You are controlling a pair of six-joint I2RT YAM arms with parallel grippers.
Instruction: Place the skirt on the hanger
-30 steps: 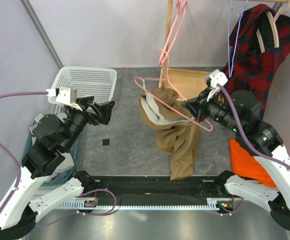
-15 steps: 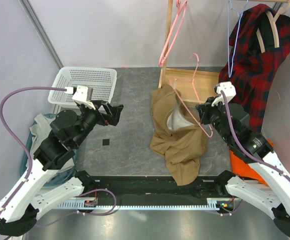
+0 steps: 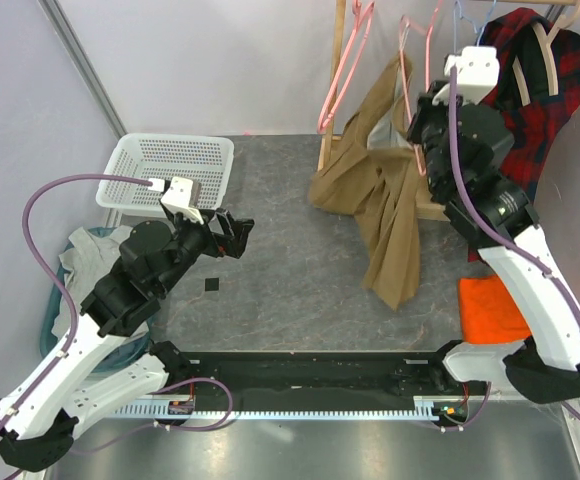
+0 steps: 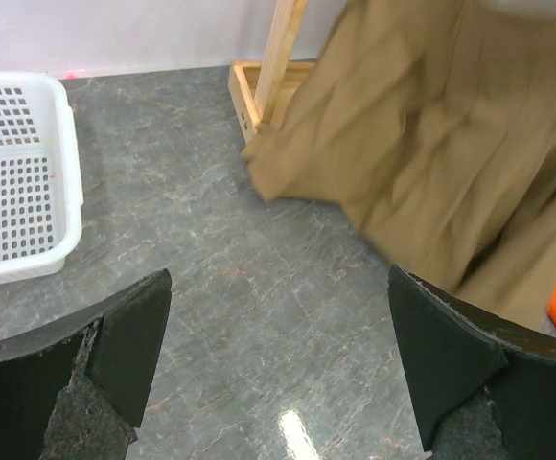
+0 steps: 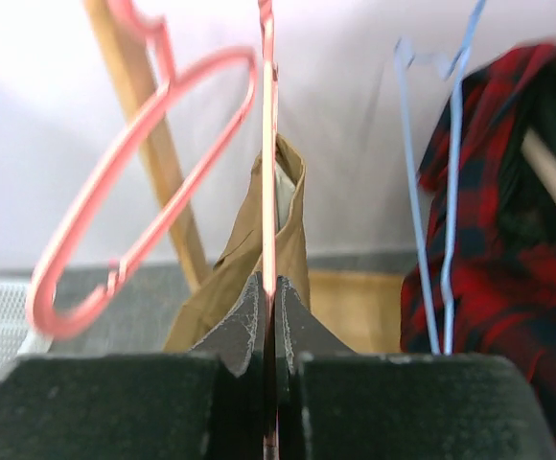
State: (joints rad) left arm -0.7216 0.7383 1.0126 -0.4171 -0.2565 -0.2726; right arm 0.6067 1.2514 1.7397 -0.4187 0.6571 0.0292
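**Hanging stage: skirt raised on the hanger, upper right of the overhead view**

Draping from the hanger (image 3: 405,55), the skirt (image 3: 390,210) falls in long tan folds through the upper middle of the overhead view. Its lower end swings above the table (image 3: 270,290), and one flap spreads left past the rack post (image 3: 338,60). The right gripper (image 5: 268,287) is clamped tight on the hanger's thin pink wire, which rises straight up between its fingers in the right wrist view. The skirt's top fold sits just behind that wire. A second pink hanger (image 3: 345,70) hangs to the left, and a blue hanger (image 5: 451,192) and plaid shirt (image 3: 515,90) hang to the right. The left gripper (image 4: 278,278) stands wide and empty over bare table at mid-left, near the basket (image 3: 175,165) and well apart from the skirt.

Judged step: the garment appears to be seated on the hanger, and the arm is carrying it at rack height. The next move probably calls for setting the hook over the rail, which lies largely beyond the top edge, in the gap between the neighbouring hangers. The grip should open only once the hook bears the weight. The cloth may slide off if the hanger tilts.
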